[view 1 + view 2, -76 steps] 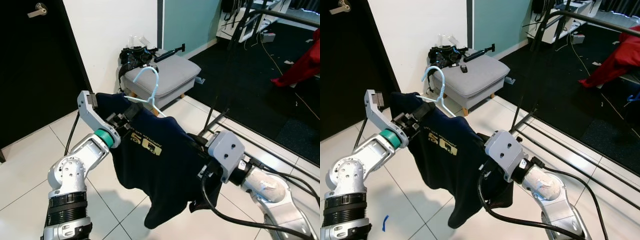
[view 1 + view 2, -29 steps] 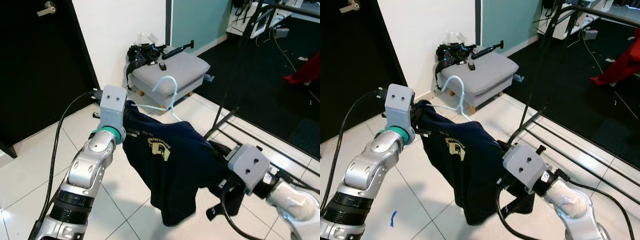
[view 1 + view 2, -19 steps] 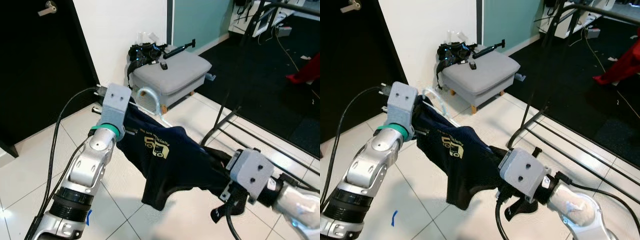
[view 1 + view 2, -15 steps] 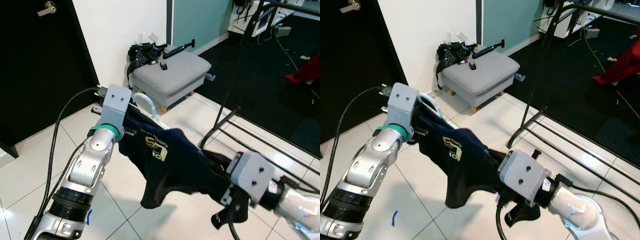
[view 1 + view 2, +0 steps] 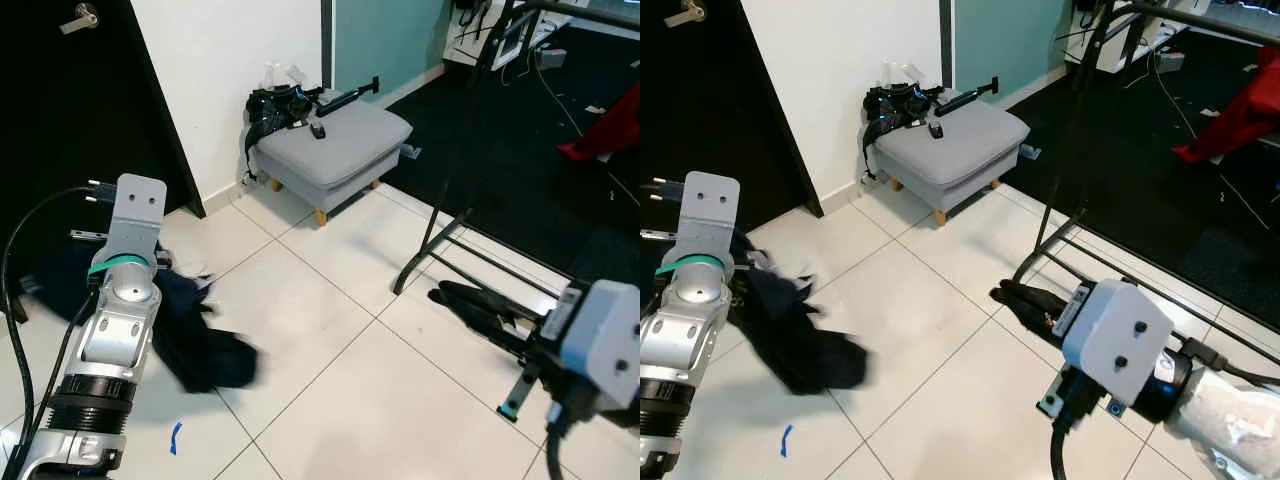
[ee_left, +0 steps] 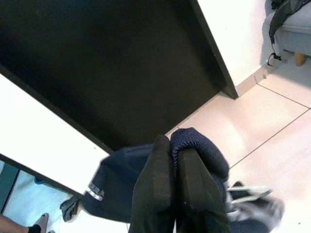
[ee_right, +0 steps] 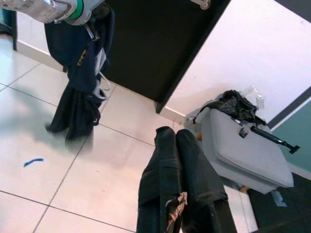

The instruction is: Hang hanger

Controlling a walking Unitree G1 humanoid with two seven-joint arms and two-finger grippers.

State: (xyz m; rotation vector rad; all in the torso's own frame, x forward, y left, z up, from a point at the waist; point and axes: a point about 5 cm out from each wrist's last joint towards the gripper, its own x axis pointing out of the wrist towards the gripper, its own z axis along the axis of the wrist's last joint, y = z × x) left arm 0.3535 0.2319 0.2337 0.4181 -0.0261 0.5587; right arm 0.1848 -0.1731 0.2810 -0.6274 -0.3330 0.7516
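I'm holding the navy shirt (image 5: 190, 335) in my left gripper (image 6: 176, 170) — fingers pinched tight on a fold of cloth, the rest drooping beside the dark door (image 5: 70, 120). The pale hanger (image 6: 248, 191) is showing within the bunched fabric. My right gripper (image 7: 177, 160) is hovering closed and empty over the tiles (image 5: 330, 300), pointing toward the grey footstool (image 5: 335, 140).

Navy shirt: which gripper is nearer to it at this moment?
Left. The left gripper is shut on the navy shirt, which hangs from it. The right gripper is shut, well off to the shirt's right, apart from it.
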